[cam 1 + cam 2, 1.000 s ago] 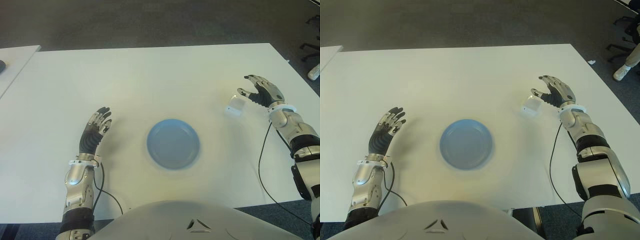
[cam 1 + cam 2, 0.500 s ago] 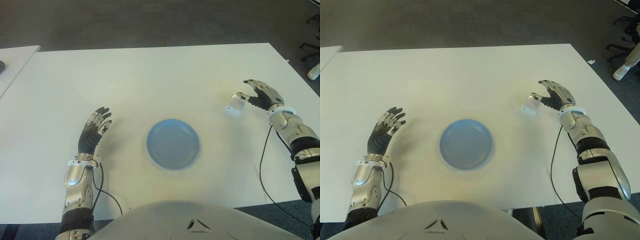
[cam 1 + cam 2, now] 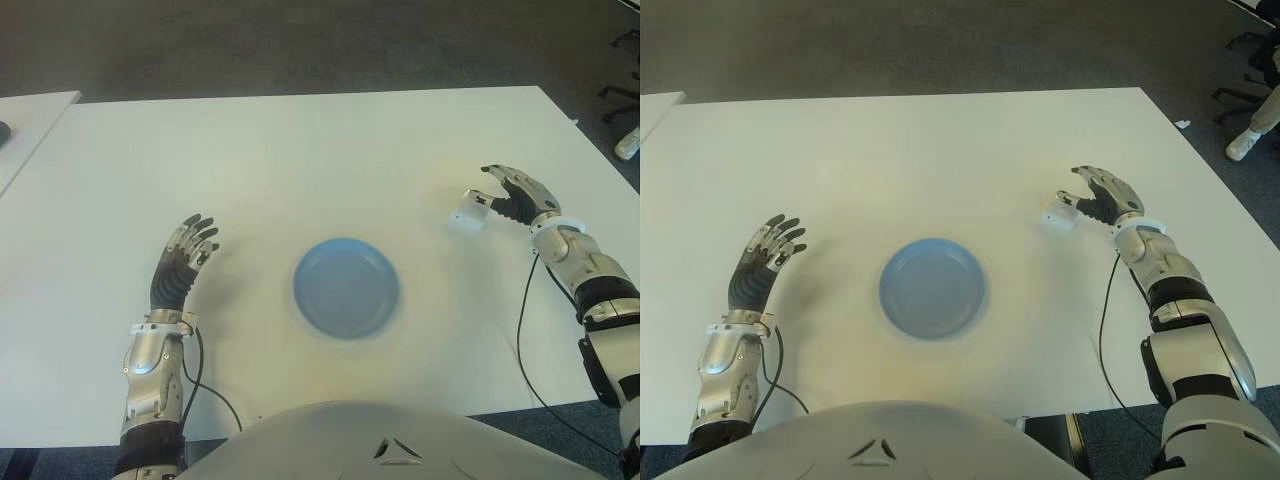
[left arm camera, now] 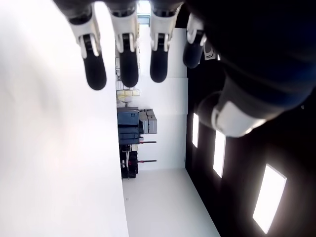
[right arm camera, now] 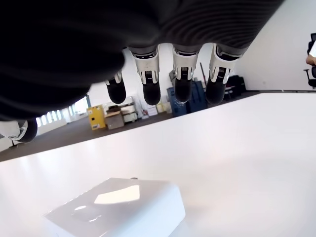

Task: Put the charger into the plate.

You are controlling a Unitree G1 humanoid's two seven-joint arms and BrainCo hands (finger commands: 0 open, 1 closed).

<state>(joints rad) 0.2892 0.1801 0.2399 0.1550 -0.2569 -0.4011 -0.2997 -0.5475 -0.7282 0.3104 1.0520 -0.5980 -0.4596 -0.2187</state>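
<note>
Charger [image 3: 469, 210] approached by rt robot hand [image 3: 512, 196]

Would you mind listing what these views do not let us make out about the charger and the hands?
- Contact: in the eye views the right hand arches over the charger; whether its fingers touch cannot be told.
- Charger's underside and prongs: hidden against the table.
- Right wrist view: the charger is cut by the frame edge.
- Left hand, left of the plate: exact height above the table cannot be told.
</note>
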